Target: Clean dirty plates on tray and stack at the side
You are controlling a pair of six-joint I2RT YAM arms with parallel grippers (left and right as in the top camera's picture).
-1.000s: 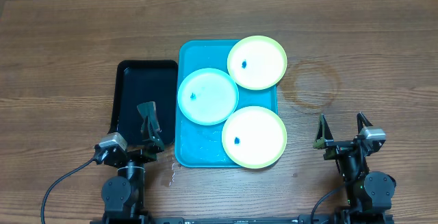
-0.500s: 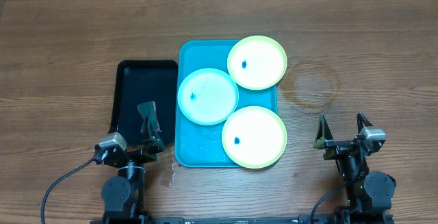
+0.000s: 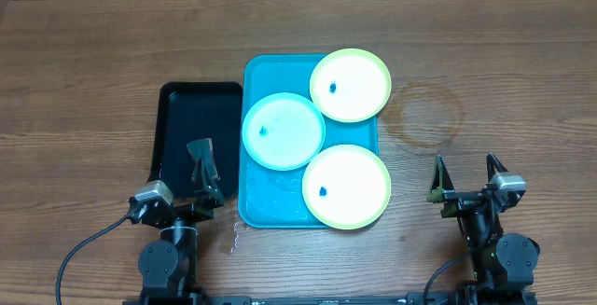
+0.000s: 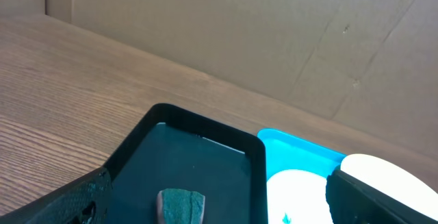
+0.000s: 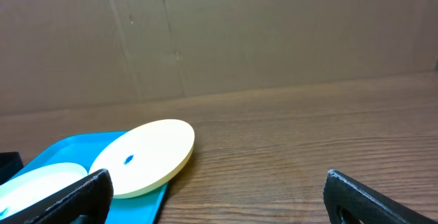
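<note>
Three plates lie on the turquoise tray [image 3: 256, 209]: a yellow-green plate [image 3: 350, 85] at its far right, a cyan plate [image 3: 283, 131] at its left, and a yellow-green plate [image 3: 346, 186] at its near right. Each has a small blue speck. My left gripper [image 3: 179, 182] is open and empty at the near end of the black tray [image 3: 187, 118]. My right gripper [image 3: 466, 179] is open and empty over bare table right of the turquoise tray. The right wrist view shows a yellow-green plate [image 5: 140, 157] overhanging the tray's [image 5: 82, 145] edge.
A green sponge [image 4: 181, 207] stands in the black tray [image 4: 198, 148], below my left fingers. A faint ring stain [image 3: 424, 114] marks the wood right of the turquoise tray. A cardboard wall [image 5: 274, 32] stands behind the table.
</note>
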